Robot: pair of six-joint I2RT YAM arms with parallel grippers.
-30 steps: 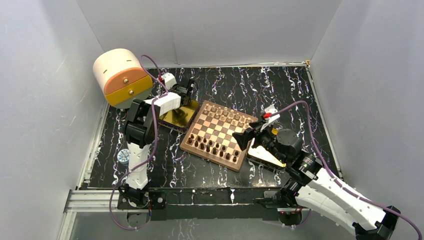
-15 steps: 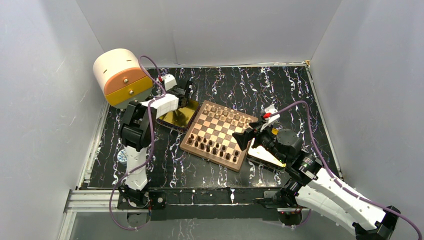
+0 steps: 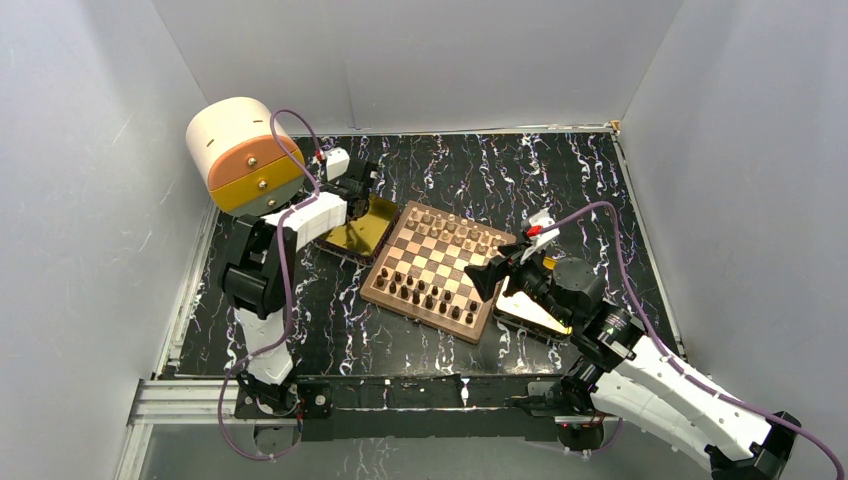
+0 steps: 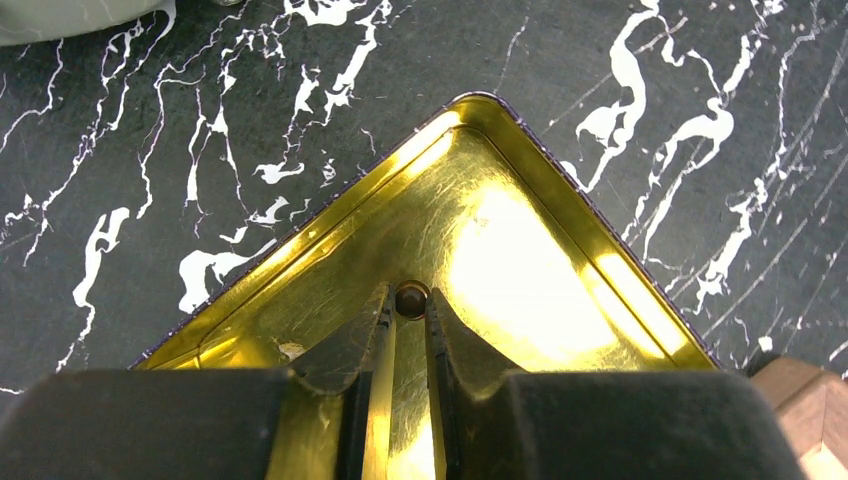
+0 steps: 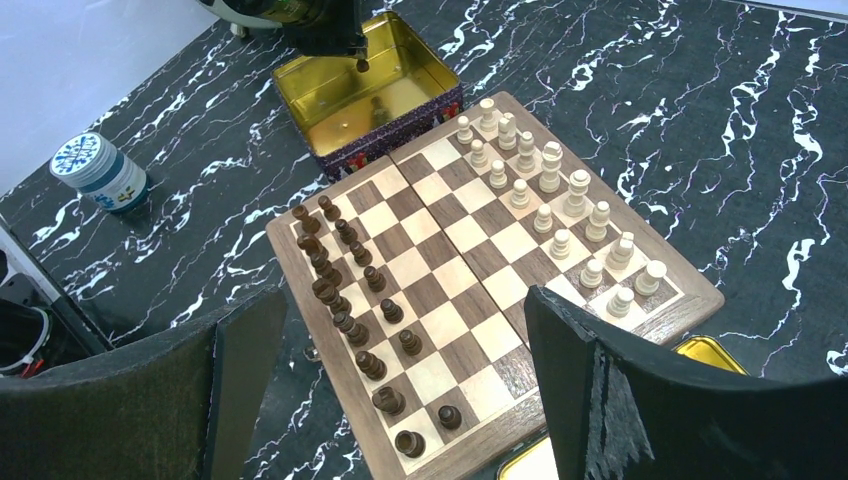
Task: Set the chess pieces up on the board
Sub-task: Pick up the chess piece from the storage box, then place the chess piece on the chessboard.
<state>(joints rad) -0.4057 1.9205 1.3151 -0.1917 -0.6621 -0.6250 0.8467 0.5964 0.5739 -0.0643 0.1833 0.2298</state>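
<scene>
From above, the board (image 3: 437, 268) lies turned at an angle in the middle of the black marbled table (image 3: 560, 180); dark pieces (image 3: 428, 297) line its near edge and light pieces (image 3: 452, 228) its far edge. The left fingers (image 3: 362, 180) hang over a gold tray (image 3: 352, 238) just left of the board's far corner; the right fingers (image 3: 487, 277) hover above the board's right side, over a second gold tray (image 3: 532, 317) at the board's right edge. A cream and orange drawer box (image 3: 240, 152) stands at far left; a small jar (image 3: 245, 313) sits near left.

At the left wrist, the left fingers (image 4: 352, 350) are pinched almost together on one small dark piece (image 4: 411, 298), held over the tray's shiny floor (image 4: 520, 260); the board's corner (image 4: 805, 400) shows at lower right.

At the right wrist, the right fingers (image 5: 250, 370) stand spread wide and hold nothing; below them the board (image 5: 450, 290) carries two rows of dark pieces (image 5: 345, 290) on the left and two rows of light pieces (image 5: 545, 200) on the right. Beyond the board, the dark piece (image 5: 361, 64) hangs clear above the gold tray (image 5: 300, 95).
</scene>
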